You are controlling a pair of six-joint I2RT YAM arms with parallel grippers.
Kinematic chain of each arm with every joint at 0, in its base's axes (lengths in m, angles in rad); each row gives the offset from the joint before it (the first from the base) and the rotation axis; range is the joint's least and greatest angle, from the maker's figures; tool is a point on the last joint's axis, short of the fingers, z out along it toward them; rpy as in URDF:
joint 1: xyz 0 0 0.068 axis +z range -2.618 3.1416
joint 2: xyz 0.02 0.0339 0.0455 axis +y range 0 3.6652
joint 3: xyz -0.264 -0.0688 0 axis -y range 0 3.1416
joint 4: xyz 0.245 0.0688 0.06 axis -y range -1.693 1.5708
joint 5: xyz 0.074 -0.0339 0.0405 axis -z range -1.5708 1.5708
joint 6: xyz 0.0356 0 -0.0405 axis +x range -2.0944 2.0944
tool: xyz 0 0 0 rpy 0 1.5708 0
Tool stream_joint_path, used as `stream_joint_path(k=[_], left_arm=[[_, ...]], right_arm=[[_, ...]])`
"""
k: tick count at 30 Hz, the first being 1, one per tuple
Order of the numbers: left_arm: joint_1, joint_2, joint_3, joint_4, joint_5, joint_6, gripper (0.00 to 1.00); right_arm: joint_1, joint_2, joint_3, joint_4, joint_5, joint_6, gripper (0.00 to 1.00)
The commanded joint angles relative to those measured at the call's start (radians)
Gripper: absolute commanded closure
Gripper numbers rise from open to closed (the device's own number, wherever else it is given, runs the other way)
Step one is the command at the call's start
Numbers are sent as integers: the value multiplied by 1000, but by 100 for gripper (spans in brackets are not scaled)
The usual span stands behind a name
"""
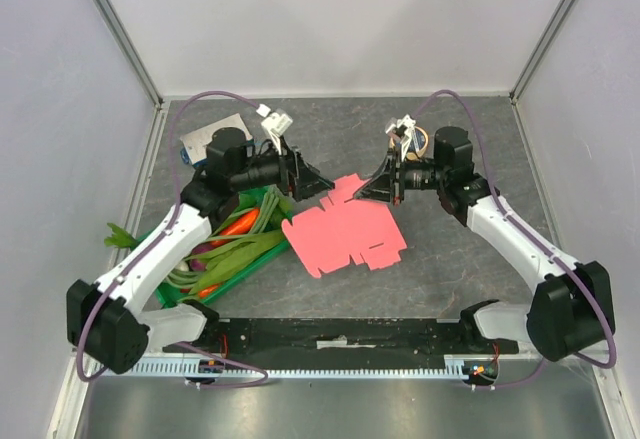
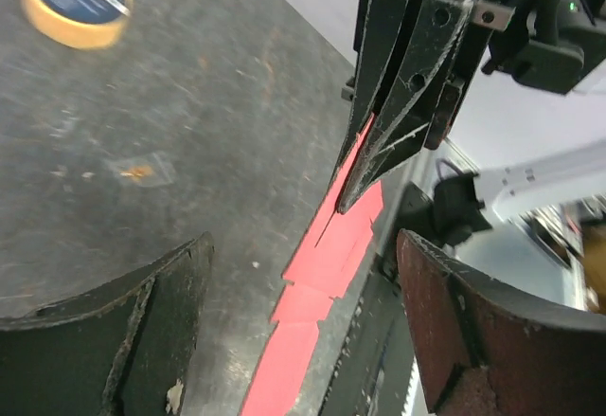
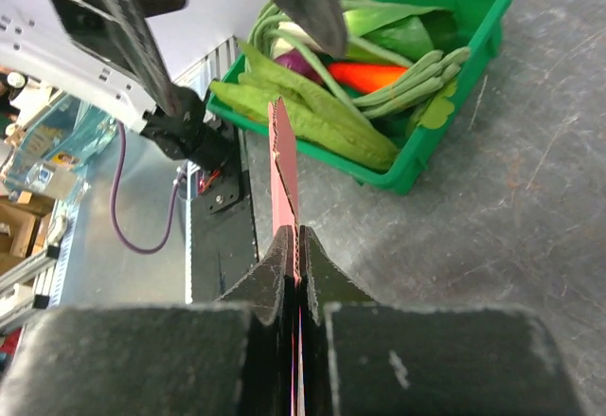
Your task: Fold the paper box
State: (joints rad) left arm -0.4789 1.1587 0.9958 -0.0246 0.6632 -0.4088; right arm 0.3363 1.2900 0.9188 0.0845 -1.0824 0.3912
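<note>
While the paper box was held up as a flat pink cut-out above the middle of the grey table, between the two arms, most of its card hung in the air above the surface with its notched flaps toward the near side. Its far corner ran up into the right gripper. That gripper's fingers were pressed together on the thin edge of the card, which stood on edge between them in the right wrist view. The left wrist view showed the same pinch from the opposite side, with the pink card extending from the dark fingertips, clear of the table.

The left gripper hovered just beside the same corner of the cut-out, facing the right gripper. Its fingers were spread wide and held nothing; whether they touched the card could not be told.

A green crate of vegetables, holding long green beans, an orange carrot and a purple item, sat on the table to the left of the cut-out, beneath the left arm. A blue-and-white flat package lay at the far left of the table, behind that arm. A roll of tape lay on the table beyond the grippers, well apart from the card.
</note>
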Motion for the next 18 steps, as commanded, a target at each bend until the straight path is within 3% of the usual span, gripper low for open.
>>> stream_joint_path(k=[1,5,7,8,12,14,15,18], left_arm=[[-15,70,84,20,295,76,16],[-59,107,78,66,374,82,19],[-76,137,93,51,365,88,35],[-87,147,98,42,340,85,48],[-87,162,133,6,288,65,72],[-87,150,139,6,263,50,92],[-87,144,133,20,259,44,97],[-84,81,92,90,207,41,98]], right_arm=[[21,-76,49,-112,-27,-69,100],[30,-106,52,-112,-48,-63,100],[44,-106,55,-111,-71,-64,100],[47,-106,57,-108,-71,-61,100],[53,-127,63,-92,-45,-16,100],[53,-150,46,-25,-2,23,88],[52,-176,37,-11,18,55,79],[46,-208,3,12,45,86,64]])
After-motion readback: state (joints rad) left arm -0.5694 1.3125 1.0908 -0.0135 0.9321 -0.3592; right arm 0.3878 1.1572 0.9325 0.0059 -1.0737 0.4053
